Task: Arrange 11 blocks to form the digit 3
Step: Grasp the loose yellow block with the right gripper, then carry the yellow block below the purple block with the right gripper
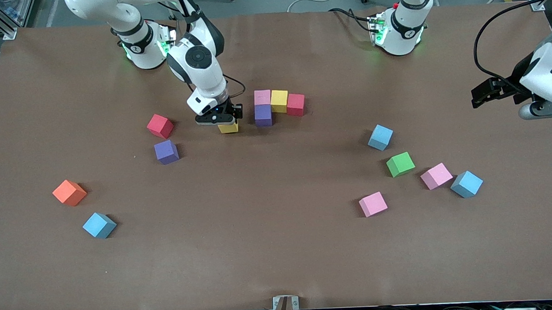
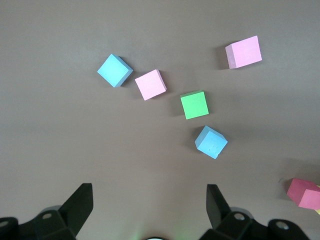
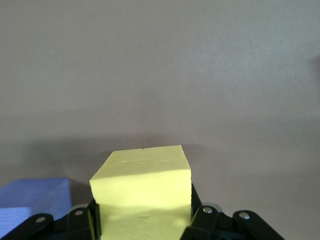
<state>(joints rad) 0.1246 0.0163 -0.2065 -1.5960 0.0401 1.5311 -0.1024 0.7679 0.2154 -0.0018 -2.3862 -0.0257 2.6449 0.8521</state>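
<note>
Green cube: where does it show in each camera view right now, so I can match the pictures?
Front view: the green cube lies toward the left arm's end of the table, between a light blue cube and a pink cube.
Left wrist view: the green cube sits mid-picture, above the open left pincer.
Right wrist view: not in it.
Shared landmark: the light blue cube beside it.

An orange cube (image 1: 69,192) sits on the brown tabletop (image 1: 242,231) toward the right arm's end, about midway between the front and back edges.
</note>
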